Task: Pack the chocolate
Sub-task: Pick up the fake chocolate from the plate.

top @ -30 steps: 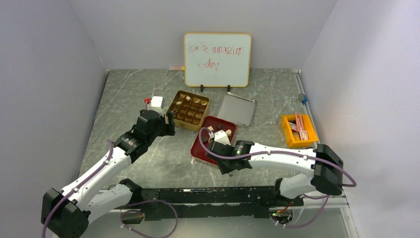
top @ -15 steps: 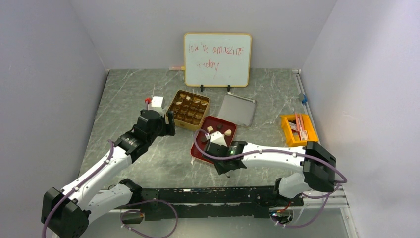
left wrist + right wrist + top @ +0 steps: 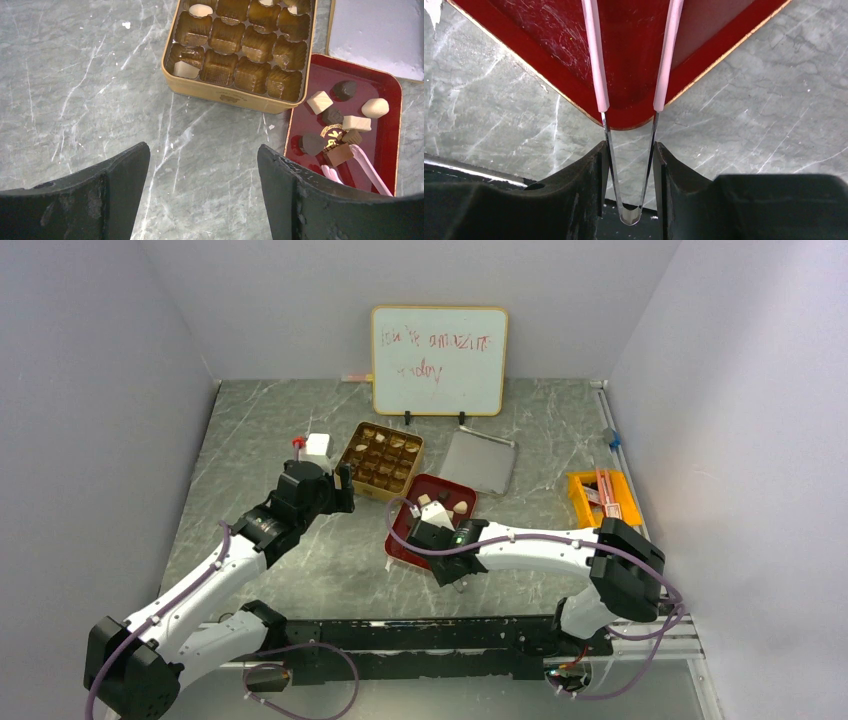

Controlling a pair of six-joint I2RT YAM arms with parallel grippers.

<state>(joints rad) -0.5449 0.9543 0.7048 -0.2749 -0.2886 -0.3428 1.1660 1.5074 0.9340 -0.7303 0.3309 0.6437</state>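
Lying beyond right tool (image 3: pixel 629 152): chocolate (image 3: pixel 319 101)

Cut off at the left wrist view's top edge: far row of the tin (image 3: pixel 235 97) and chocolate (image 3: pixel 292 8) pieces in it. Past the right wrist view's top: tips of the tweezers (image 3: pixel 596 60). Messy but readable: whiteboard (image 3: pixel 440 360) writing. Too small to tell: bin (image 3: pixel 588 510) contents.
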